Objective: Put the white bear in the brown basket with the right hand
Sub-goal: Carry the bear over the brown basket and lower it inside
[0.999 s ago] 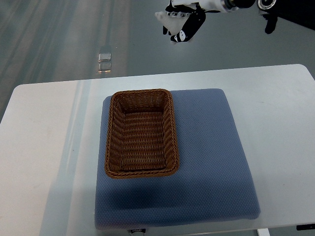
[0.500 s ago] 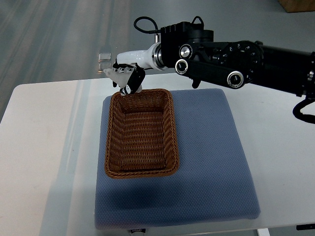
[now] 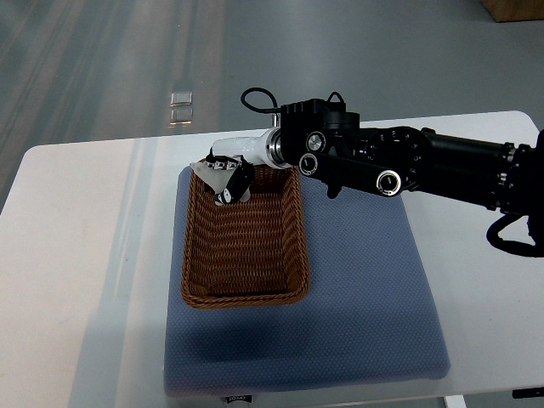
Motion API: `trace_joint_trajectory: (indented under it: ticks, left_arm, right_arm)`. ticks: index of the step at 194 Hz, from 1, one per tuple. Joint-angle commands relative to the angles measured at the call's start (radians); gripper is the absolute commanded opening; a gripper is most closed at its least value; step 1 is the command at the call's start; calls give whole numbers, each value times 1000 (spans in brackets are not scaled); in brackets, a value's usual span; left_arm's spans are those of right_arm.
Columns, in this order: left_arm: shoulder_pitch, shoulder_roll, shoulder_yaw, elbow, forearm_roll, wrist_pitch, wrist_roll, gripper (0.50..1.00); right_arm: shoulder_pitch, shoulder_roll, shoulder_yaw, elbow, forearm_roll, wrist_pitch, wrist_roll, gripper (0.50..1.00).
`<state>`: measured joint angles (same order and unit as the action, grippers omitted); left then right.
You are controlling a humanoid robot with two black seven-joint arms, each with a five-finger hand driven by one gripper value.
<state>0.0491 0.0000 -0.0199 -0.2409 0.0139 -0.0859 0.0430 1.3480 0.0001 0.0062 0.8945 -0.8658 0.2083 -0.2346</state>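
Observation:
My right arm [image 3: 408,166], black with a white wrist, comes in from the right and reaches across the blue pad. My right hand [image 3: 225,180] hangs over the far left end of the brown wicker basket [image 3: 293,255]. Its black fingers [image 3: 236,185] are curled on a small white thing, the white bear [image 3: 208,174], which is mostly hidden by the hand. The bear is held just above the basket's far rim. The inside of the basket holds nothing. The left arm does not show.
The basket stands on a blue pad [image 3: 365,297] on a white table [image 3: 76,255]. The table's far edge runs just behind the hand, with grey floor beyond. A small shiny thing [image 3: 179,106] lies on the floor.
My right arm has swung in from beyond the table's far edge, moved left and towards me, and lowered the hand over the basket's far end.

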Motion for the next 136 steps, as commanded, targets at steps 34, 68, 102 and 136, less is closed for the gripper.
trace_joint_trajectory:
  ticks: [34,68,102,136]
  left_arm:
    - [0,0,0,0,0,0,0,1000]
    - [0,0,-2,0,0,0,0,1000]
    - [0,0,0,0,0,0,0,1000]
    - [0,0,0,0,0,0,0,1000]
  right_arm:
    - [-67,0,1,0,-1,-35,12,601]
    - [-99,0,1,0,-2,-50,14,605]
    - [-135,0,0,-2,-21,-69,18,635]
    - [-153,0,0,-3,-32,-76,24,646]
